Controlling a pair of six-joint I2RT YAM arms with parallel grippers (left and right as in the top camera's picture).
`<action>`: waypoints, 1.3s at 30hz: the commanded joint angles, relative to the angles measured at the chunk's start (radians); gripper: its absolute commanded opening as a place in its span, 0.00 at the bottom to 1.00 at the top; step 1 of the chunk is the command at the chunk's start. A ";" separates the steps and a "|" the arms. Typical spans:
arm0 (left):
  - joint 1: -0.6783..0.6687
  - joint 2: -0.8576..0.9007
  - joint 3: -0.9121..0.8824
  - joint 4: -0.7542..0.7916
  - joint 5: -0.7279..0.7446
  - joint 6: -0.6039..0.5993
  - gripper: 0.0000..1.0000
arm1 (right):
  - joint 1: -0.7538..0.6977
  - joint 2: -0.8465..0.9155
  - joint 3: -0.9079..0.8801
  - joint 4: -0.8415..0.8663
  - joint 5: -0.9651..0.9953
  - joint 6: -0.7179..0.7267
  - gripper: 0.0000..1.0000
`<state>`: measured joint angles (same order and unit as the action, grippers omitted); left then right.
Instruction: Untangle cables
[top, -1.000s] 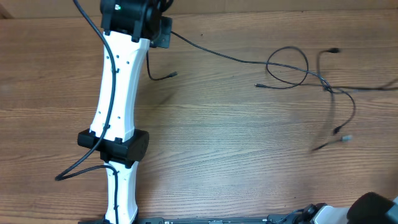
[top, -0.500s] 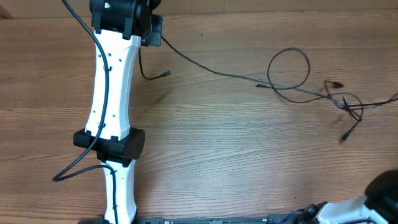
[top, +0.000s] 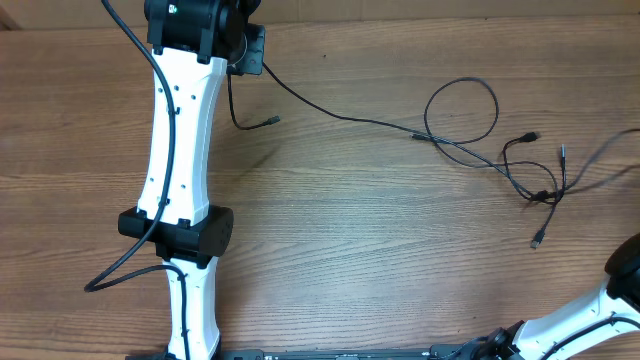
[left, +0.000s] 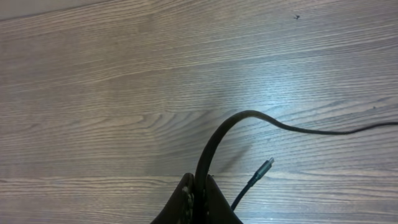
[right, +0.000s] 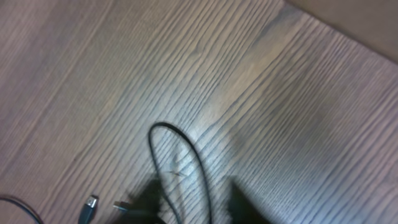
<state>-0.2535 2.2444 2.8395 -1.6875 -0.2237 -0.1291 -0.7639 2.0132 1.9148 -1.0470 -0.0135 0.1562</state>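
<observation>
Several thin black cables (top: 465, 153) lie on the wooden table (top: 380, 250), most of them gathered toward its right edge. One forms an open loop (top: 496, 105), and beside it, nearer the right edge, strands cross in a small knot (top: 547, 195) with short plug ends sticking out of it. A single long strand runs from that group across the table to near the far edge, left of the middle.

There the left gripper (top: 245, 45) has its jaws pressed together on this strand. In the left wrist view the cord rises from between the closed fingers (left: 186, 199), arcs up and trails off to the right. Its short free end hangs in the air just below the gripper and ends in a small plug (left: 267, 163).

The right arm (top: 600, 305) sits at the near right corner, its gripper near the knot. Its wrist view is blurred. Two dark fingers (right: 148, 194) show with a gap between them, so the right gripper (right: 196, 196) looks apart. A narrow loop of cable (right: 186, 146) is in the air at the gap, and I cannot tell whether it touches the fingers. A pale-tipped plug (right: 91, 203) lies near the lower left of that view.
</observation>
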 joint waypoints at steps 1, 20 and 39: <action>0.005 -0.008 0.009 -0.001 0.017 -0.010 0.06 | 0.000 -0.003 0.027 0.016 -0.061 -0.004 1.00; 0.093 -0.045 0.009 0.008 0.084 -0.009 0.04 | 0.340 -0.192 0.069 -0.164 -0.288 -0.192 1.00; 0.691 -0.359 0.009 0.016 0.513 -0.005 0.05 | 0.495 -0.192 0.068 -0.278 -0.216 -0.188 1.00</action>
<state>0.4343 1.8664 2.8483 -1.6752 0.1818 -0.1295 -0.2939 1.8263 1.9675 -1.3140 -0.2306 -0.0261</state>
